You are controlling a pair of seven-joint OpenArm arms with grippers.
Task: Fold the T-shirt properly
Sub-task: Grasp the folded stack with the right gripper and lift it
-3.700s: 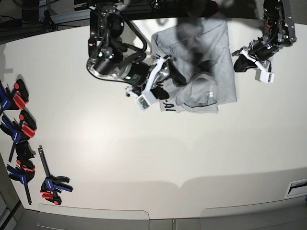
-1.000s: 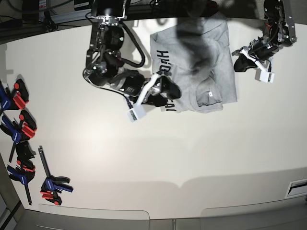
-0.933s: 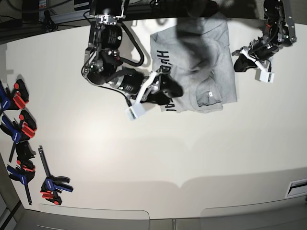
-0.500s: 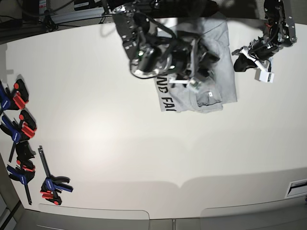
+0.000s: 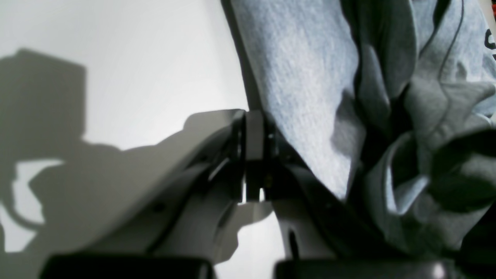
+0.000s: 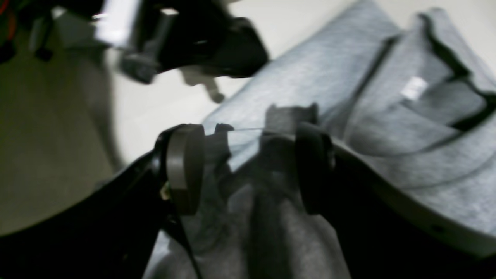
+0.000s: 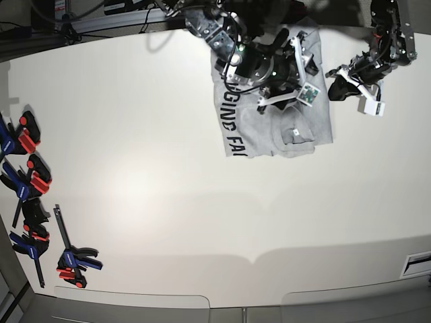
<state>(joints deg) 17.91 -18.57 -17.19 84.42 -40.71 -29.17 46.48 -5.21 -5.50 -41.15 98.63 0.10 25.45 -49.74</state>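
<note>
At the left edge of the worktop (image 7: 135,202) in the base view, a row of blue and red clamps (image 7: 27,182) lies well apart from the work. Further right, at the far edge, the T-shirt (image 7: 269,134) lies partly folded, a strip of its printed side turned up along its left border; the black capitals read roughly "GING FA", the rest hidden. A small white label (image 6: 414,87) shows inside the neck opening, too blurred to read. The right tool (image 6: 248,170) stands above the right part of the shirt with its jaws wide and nothing pinched between them, probably placed to take or smooth a fold. Off the shirt's right edge, the left tool (image 5: 254,155) is pressed shut on nothing, just beside the grey hem, seemingly waiting out of the way.
</note>
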